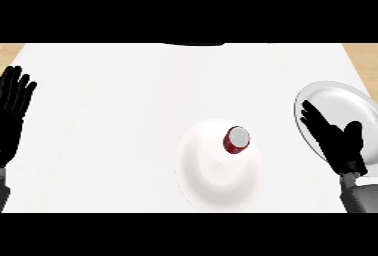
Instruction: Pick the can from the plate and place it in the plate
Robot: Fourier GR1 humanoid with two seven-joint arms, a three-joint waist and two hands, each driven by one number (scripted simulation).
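Right hand [336,137], fingers straight, is right of can [237,140], apart.

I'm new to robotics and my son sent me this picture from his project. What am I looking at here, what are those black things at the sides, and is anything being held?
This is one view, as from the robot's head, looking steeply down at a white counter. The black shapes are the robot's two hands on grey forearms. The left hand rests open at the left edge, fingers up. The right hand is also open, in front of a grey plate at the right edge. Near the middle lies a white plate, and a red can with a silver top stands on it. Neither hand holds anything: the can is apart from both.
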